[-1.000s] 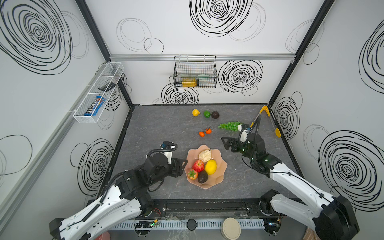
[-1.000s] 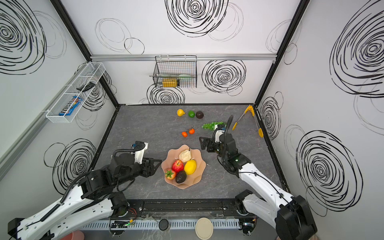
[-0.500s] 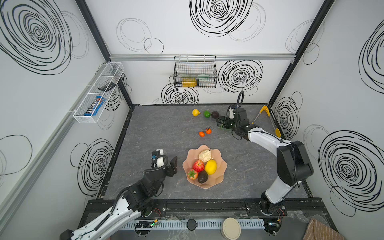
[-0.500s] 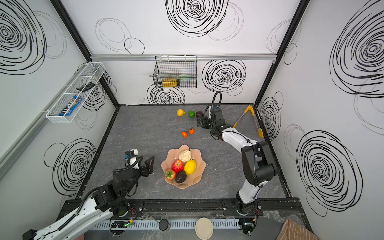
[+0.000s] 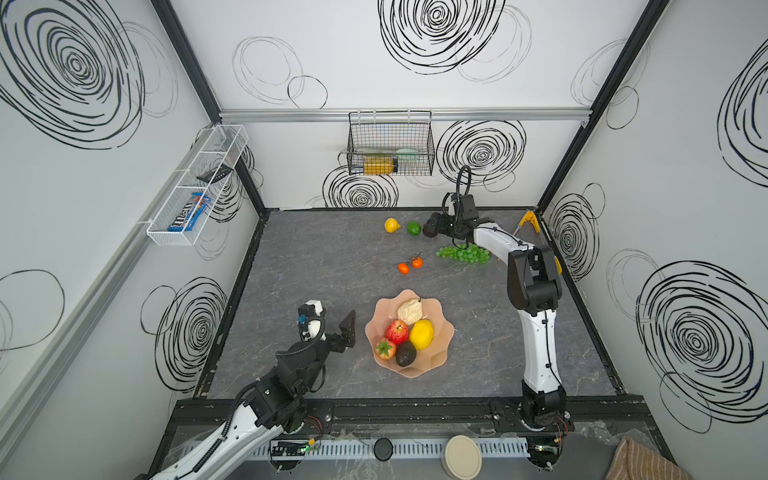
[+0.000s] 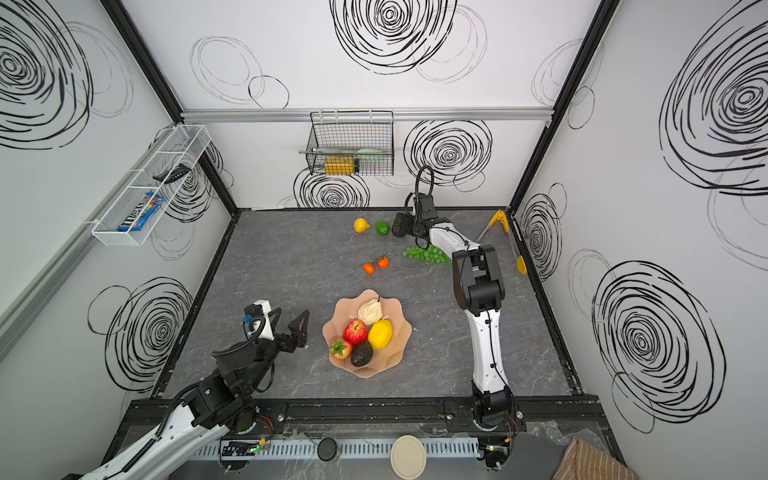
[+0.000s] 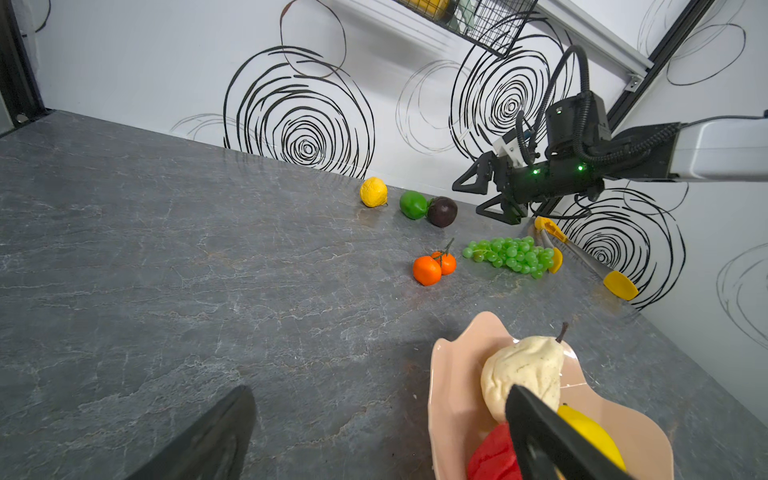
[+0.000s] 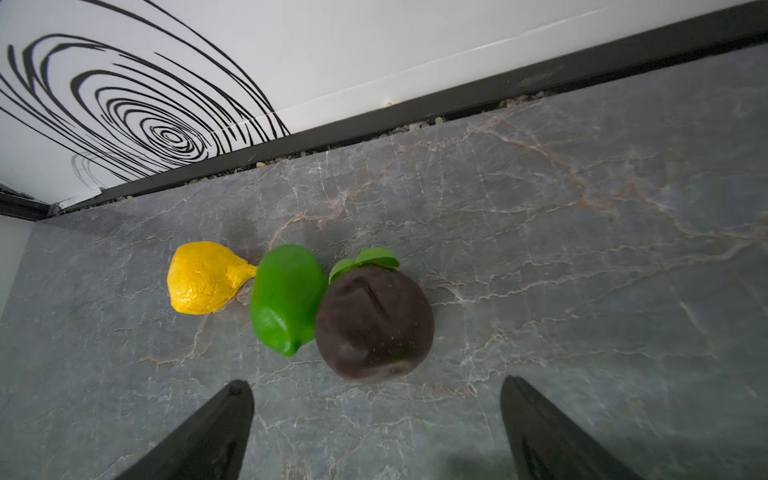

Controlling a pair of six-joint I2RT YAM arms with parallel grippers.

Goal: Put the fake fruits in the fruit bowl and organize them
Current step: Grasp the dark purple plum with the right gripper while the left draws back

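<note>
The bowl point(image 5: 438, 348) sits on the grey table point(image 5: 316, 257), toward the front and near the middle. In it lie five fruits: a pale pear point(image 5: 410, 311) at the back, a red apple point(image 5: 396, 332) and a big lemon point(image 5: 421, 334) side by side in the centre, and a strawberry point(image 5: 385, 349) and an avocado point(image 5: 405, 354) at the front, all packed close together.

The rest are loose on the table. Near the back wall a small lemon point(image 8: 205, 277), a lime point(image 8: 286, 298) and a dark round fruit point(image 8: 374, 324) form a row, the lime touching the dark fruit. Two small oranges point(image 5: 409, 265) on one stem lie between that row and the bowl, with the grapes point(image 5: 465, 253) to their right.

The left gripper point(image 5: 332, 328) hangs just left of the bowl, jaws spread wide, holding nothing. The right gripper point(image 8: 376, 432) is just beside the dark fruit, jaws wide apart and empty; the fruit lies ahead of the fingertips, not between them.

A wire basket point(image 5: 390, 143) on the back wall holds a yellow item and something pale green. A white rack point(image 5: 195, 187) on the left wall holds a candy pack and a dark object.
</note>
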